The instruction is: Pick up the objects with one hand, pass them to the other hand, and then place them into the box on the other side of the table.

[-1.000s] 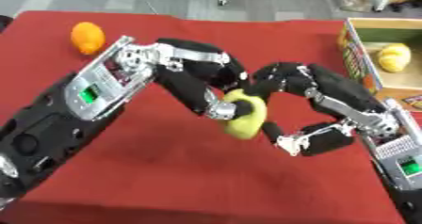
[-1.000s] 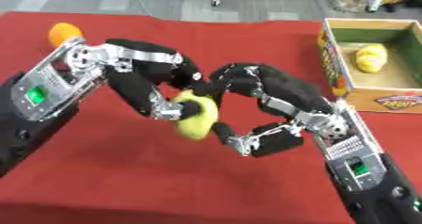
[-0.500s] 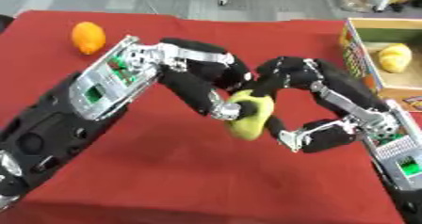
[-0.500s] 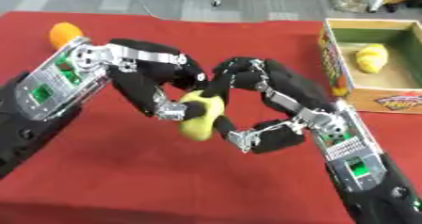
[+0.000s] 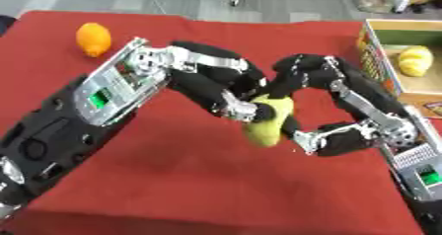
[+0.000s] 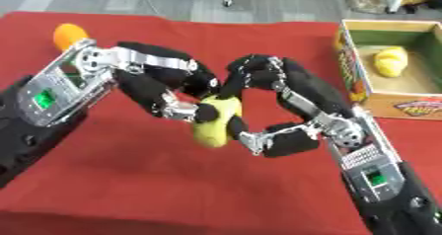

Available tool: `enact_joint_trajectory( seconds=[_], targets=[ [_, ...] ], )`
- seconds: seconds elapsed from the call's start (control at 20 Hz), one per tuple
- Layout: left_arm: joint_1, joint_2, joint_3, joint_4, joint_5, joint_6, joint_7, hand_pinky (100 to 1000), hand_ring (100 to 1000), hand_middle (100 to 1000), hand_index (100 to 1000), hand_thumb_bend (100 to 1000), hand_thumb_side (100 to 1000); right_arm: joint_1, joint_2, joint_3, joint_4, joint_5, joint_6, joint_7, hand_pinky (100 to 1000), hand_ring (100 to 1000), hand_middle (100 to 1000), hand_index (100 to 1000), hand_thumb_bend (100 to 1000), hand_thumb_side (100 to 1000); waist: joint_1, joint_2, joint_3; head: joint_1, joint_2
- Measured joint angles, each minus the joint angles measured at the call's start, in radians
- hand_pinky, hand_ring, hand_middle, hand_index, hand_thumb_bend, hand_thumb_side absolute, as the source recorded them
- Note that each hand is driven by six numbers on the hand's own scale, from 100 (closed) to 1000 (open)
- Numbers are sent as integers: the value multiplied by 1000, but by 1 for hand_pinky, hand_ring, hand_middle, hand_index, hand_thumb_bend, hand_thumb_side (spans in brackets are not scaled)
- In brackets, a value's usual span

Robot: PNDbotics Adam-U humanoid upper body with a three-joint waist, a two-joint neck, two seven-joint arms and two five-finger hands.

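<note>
In the left eye view your left hand (image 5: 226, 88) and right hand (image 5: 298, 76) both stay curled on the yellow-green fruit (image 5: 266, 123) above mid-table (image 5: 172, 179), barely shifted. In the right eye view the box (image 6: 362, 88) at the right edge holds a yellow fruit (image 6: 388, 61); an orange (image 6: 67, 34) sits far left.

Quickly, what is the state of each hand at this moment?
Left hand: fingers curled round the yellow-green fruit, holding it.
Right hand: fingers also curled against the same fruit, at the handover.
</note>
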Motion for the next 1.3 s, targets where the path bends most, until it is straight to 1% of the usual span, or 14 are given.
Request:
enact_joint_trajectory(
  seconds=[0.2,0.45,0.5,0.65,0.7,0.75,0.9,1.05,1.2,1.3],
  targets=[
    [0,1,11,4,2,-22,-14,875,757,679,780,603,703,0,0,0,0,6,-7,-12,767,629,486,359,100,239,0,0,0,0,0],
    [1,14,33,10,4,-56,-28,885,776,708,802,619,723,-1,0,-6,0,15,-10,-32,767,630,486,353,100,196,0,0,-1,1,0],
    [3,18,38,10,4,-62,-30,887,780,714,807,622,728,-1,0,-8,0,17,-9,-36,767,630,487,351,100,160,0,0,-1,1,0],
    [15,37,65,11,3,-85,-25,885,777,710,806,617,727,0,-2,-19,-1,27,-4,-56,766,631,488,351,100,112,0,0,-2,5,0],
    [20,43,77,11,3,-92,-18,884,776,706,805,614,726,0,-6,-25,-3,29,0,-62,766,631,490,351,100,204,0,0,-2,6,0],
    [28,53,90,11,3,-101,-9,883,772,704,803,611,725,-1,-17,-31,-7,31,5,-70,765,631,489,351,100,100,0,0,-2,7,0],
    [65,91,136,10,9,-120,38,877,760,688,790,597,723,-16,-69,-61,-22,31,24,-103,763,631,493,352,100,100,0,0,-3,7,0],
    [119,131,192,7,28,-133,106,875,753,678,783,586,721,-29,-143,-94,-40,28,49,-142,762,631,497,354,100,100,0,0,-3,-4,0],
    [181,158,257,0,53,-140,185,873,745,664,772,577,715,-36,-225,-134,-56,24,77,-189,760,630,499,358,100,100,0,0,1,-28,0],
    [221,161,298,-4,67,-139,234,873,743,661,769,575,715,-38,-277,-164,-56,23,102,-226,760,630,497,361,100,100,0,0,6,-50,0]
  ],
)
